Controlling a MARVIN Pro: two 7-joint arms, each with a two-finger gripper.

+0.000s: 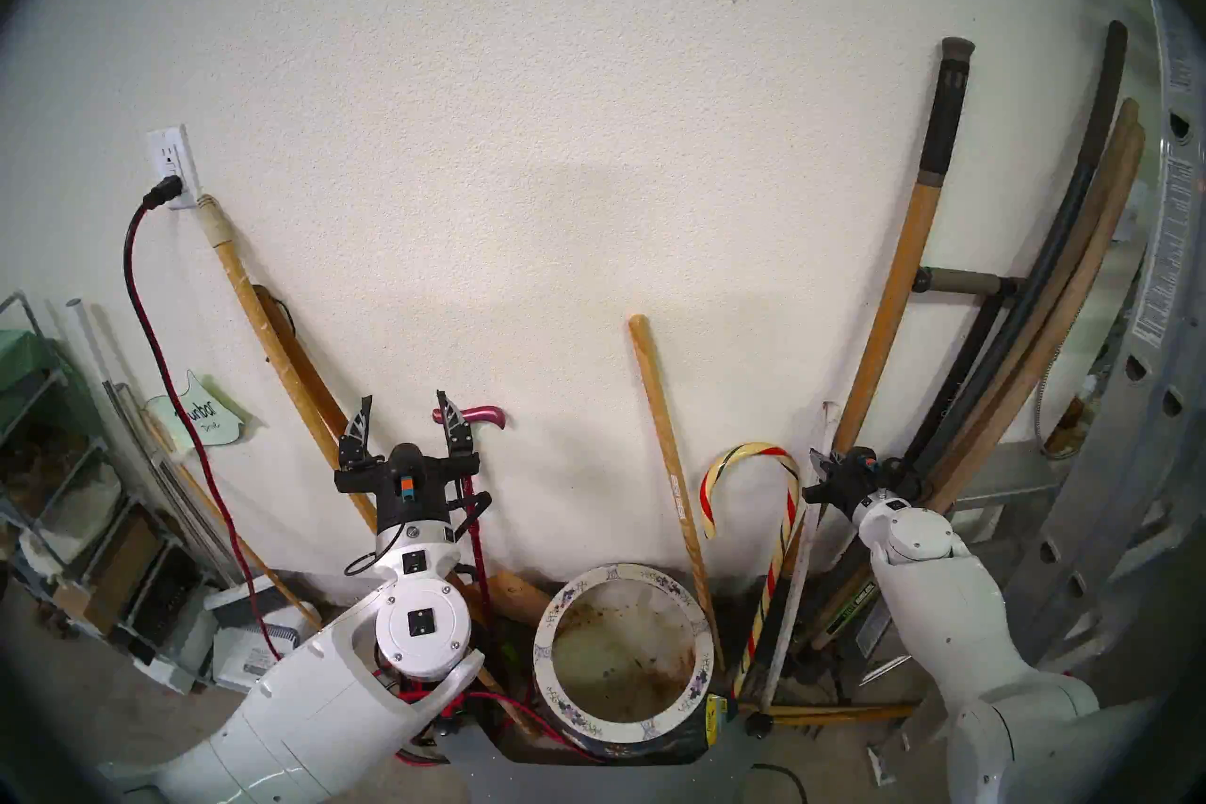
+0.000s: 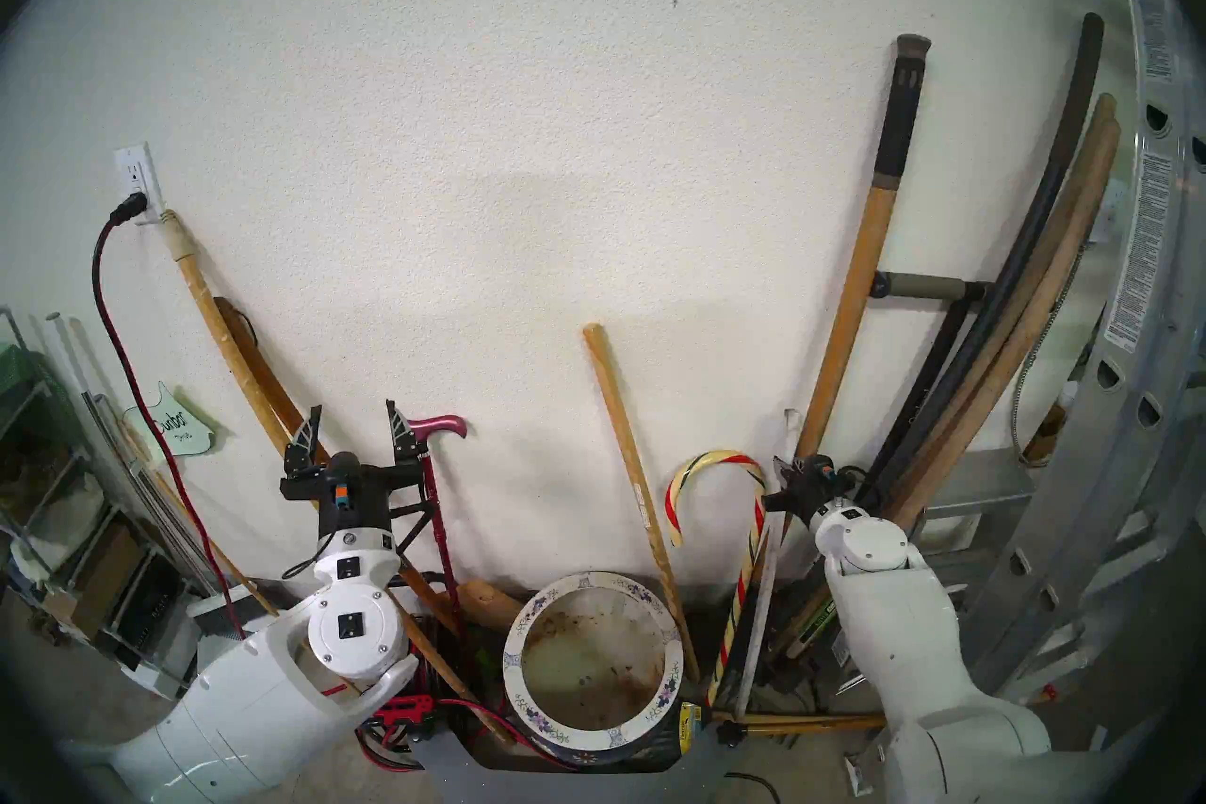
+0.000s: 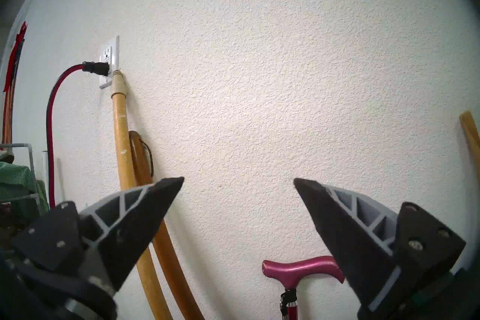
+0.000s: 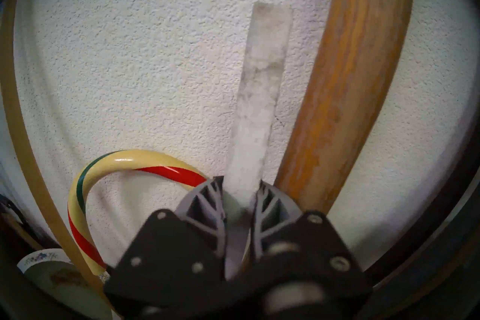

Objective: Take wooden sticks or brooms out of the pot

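Clamping white slat (image 4: 255, 114), right pincer (image 4: 240, 191), green sign (image 1: 203, 411) reading "Dunbar"

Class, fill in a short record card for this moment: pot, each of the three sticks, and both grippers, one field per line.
pot: empty, brown-stained inside
candy-cane stick: outside pot, leaning on wall
magenta cane: outside pot, upright against wall
white slat: against wall, between right gripper's fingers
left gripper: open, holding nothing
right gripper: shut on white slat
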